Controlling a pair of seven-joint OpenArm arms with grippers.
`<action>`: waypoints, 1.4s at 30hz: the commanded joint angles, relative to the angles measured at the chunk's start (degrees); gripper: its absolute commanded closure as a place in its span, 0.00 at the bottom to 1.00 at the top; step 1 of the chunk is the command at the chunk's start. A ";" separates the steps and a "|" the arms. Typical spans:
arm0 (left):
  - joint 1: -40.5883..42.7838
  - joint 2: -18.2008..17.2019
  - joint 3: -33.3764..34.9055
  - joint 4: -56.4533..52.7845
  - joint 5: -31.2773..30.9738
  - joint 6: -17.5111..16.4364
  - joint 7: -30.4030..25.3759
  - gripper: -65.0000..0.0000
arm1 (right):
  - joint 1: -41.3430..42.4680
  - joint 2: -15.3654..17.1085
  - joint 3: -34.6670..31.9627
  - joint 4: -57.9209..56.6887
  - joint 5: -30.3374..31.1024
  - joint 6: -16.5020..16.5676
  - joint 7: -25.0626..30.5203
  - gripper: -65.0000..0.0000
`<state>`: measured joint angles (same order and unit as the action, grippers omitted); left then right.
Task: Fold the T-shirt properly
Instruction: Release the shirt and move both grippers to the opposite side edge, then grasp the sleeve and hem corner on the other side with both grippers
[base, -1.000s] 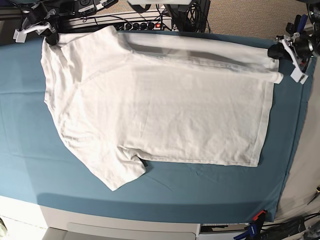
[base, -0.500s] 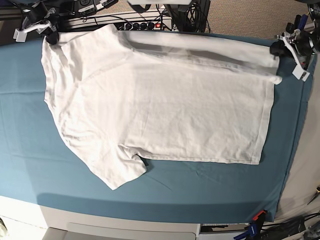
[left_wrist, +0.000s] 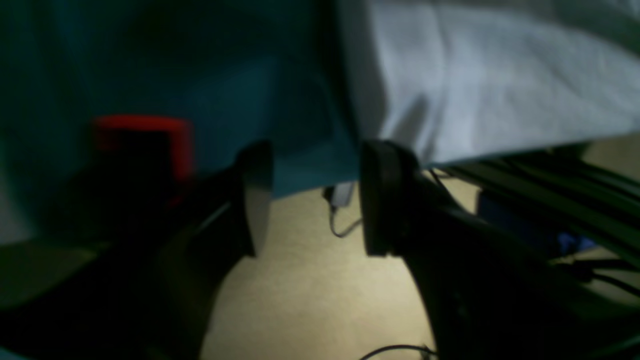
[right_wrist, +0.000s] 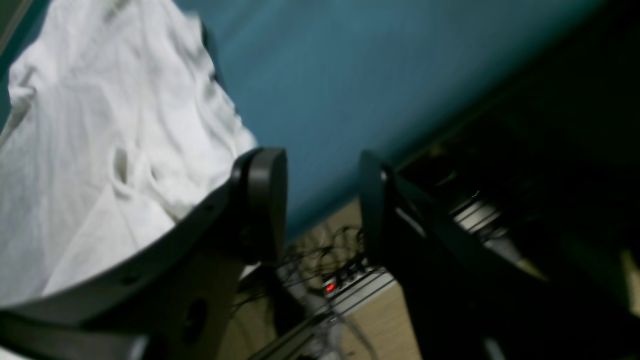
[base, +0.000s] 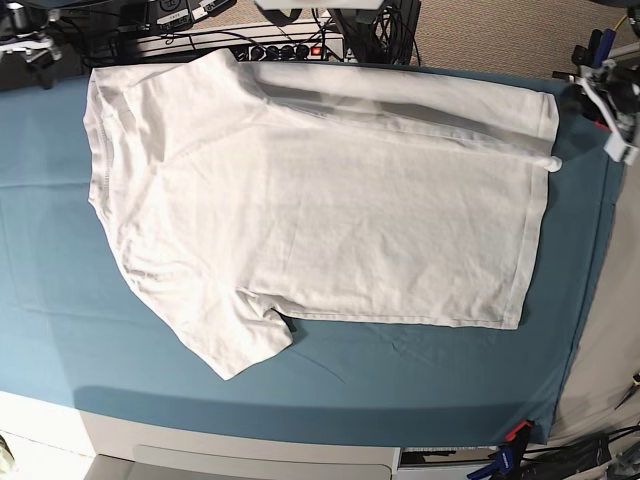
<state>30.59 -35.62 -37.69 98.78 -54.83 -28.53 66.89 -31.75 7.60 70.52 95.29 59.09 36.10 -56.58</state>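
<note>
While both arms sit off the far corners, the scene reads:
Count: one T-shirt (base: 310, 200), two grippers, one teal table cloth (base: 60, 290).
T-shirt: spread flat on the cloth, one long side folded over along the 12 o'clock edge, a sleeve pointing to 7 o'clock, hem at 3 o'clock.
Surface: teal cloth over a table; beige floor, cables and a power strip (base: 250, 45) beyond the far edge.
Right gripper (right_wrist: 322, 200): at 10 o'clock in the base view, fingers (right_wrist: 265, 200) well parted, gripping nothing, shirt just beside them.
Left gripper (left_wrist: 312, 195): at 2 o'clock, fingers (left_wrist: 380, 195) part open, empty, clear of the shirt corner.
</note>
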 joint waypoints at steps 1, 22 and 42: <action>-0.11 -1.40 -2.12 2.23 -0.87 -0.04 -0.70 0.55 | -0.50 1.51 1.36 2.01 1.57 0.52 1.55 0.63; -49.44 -9.07 29.46 -24.28 7.26 4.55 -11.96 0.55 | 46.58 4.15 -43.41 -10.19 -38.69 -2.95 14.91 0.63; -81.50 7.41 42.03 -82.44 11.85 -0.90 -21.35 0.57 | 70.27 4.11 -62.69 -45.05 -44.83 -2.95 16.37 0.63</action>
<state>-49.32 -27.55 4.49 15.64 -43.05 -29.21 45.74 36.49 11.11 7.73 49.39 13.47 32.86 -41.93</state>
